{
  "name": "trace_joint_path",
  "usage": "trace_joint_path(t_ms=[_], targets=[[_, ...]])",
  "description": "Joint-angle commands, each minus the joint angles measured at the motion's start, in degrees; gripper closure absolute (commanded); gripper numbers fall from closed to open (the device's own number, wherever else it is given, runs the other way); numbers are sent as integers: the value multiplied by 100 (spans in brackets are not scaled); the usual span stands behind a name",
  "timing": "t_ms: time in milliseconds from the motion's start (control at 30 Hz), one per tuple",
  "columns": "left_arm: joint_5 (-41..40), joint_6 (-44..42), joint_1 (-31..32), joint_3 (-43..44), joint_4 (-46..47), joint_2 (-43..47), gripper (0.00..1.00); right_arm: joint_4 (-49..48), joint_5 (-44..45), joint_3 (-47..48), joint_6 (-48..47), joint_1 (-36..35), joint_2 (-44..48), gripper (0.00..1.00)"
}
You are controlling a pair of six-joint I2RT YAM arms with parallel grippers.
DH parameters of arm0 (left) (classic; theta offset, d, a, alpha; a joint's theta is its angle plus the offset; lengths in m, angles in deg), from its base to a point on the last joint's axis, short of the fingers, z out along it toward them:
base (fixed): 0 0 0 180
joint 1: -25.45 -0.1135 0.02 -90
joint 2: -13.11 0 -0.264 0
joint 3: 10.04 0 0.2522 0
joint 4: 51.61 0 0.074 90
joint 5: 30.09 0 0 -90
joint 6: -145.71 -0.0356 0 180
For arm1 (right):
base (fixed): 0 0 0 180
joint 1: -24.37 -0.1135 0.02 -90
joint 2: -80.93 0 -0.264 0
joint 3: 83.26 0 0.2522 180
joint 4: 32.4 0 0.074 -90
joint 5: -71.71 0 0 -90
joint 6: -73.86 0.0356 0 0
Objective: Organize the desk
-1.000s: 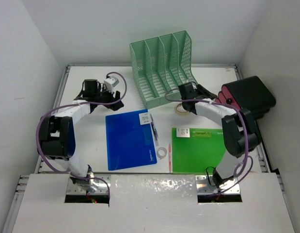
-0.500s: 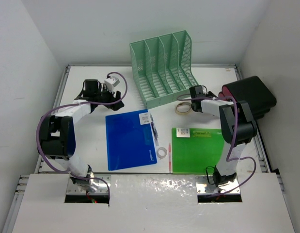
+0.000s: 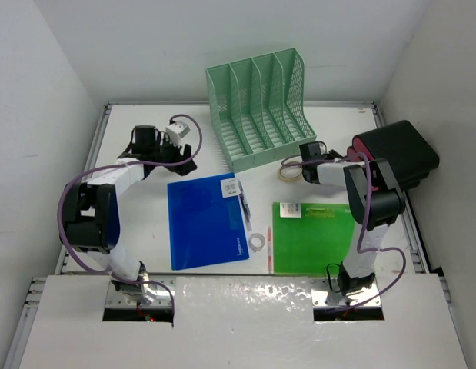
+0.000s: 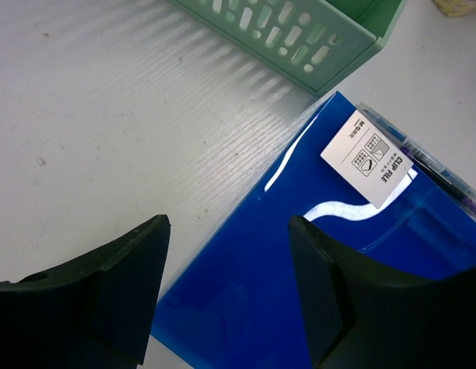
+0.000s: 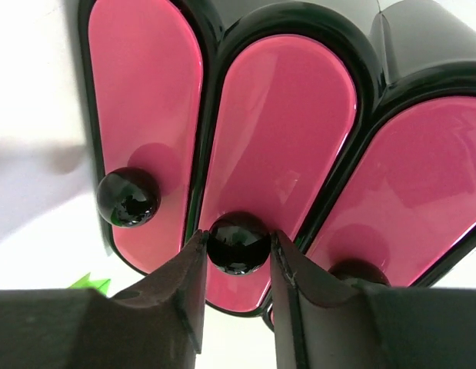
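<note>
White desk (image 3: 145,223) fills the overhead view, thin rails along its edges, everything else sitting on top of it. At the far centre stands the mint-green file rack (image 3: 257,108). A blue folder (image 3: 207,223) lies flat in the middle, a green folder (image 3: 314,238) is to its right, and a small tape roll (image 3: 257,241) sits between them. A larger tape ring (image 3: 287,171) lies just in front of the rack's right corner. Over at the right edge is the black-and-pink drawer unit (image 3: 395,154). My left arm (image 3: 107,192) curls up the left side, and my right arm (image 3: 368,200) reaches towards the drawers (its fingertips are hard to pick out from up here).

Now the left wrist view: my left gripper (image 4: 226,223) hangs open, with nothing between its two black fingers. Below it are bare desk and the corner of the blue folder. There's a white label (image 4: 368,157) on that folder, a dark pen (image 4: 434,165) along its edge, and the rack's slotted wall across the top.

And the right wrist view: three glossy pink drawer fronts side by side. My right gripper (image 5: 238,244) is closed on the middle knob (image 5: 238,240), one finger touching each side. The left knob (image 5: 128,196) sits free; the third knob (image 5: 353,270) is half hidden behind my finger.
</note>
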Motion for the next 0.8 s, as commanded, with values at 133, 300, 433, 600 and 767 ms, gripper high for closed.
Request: trace_joint_path(t_ms=[133, 300, 433, 600, 767], targets=[[-158, -84, 56, 354, -245, 402, 39, -802, 292, -154, -159, 15, 281, 93], [-1561, -31, -23, 416, -133, 489, 41, -451, 274, -84, 140, -126, 290, 100], [-2855, 13, -331, 468, -35, 534, 41, -258, 336, -49, 351, -451, 325, 100], [-3033, -40, -472, 250, -53, 534, 42, 296, 388, 30, 861, -785, 439, 100], [-2821, -14, -472, 231, -52, 508, 42, 814, 511, 127, 1256, -1101, 404, 100]])
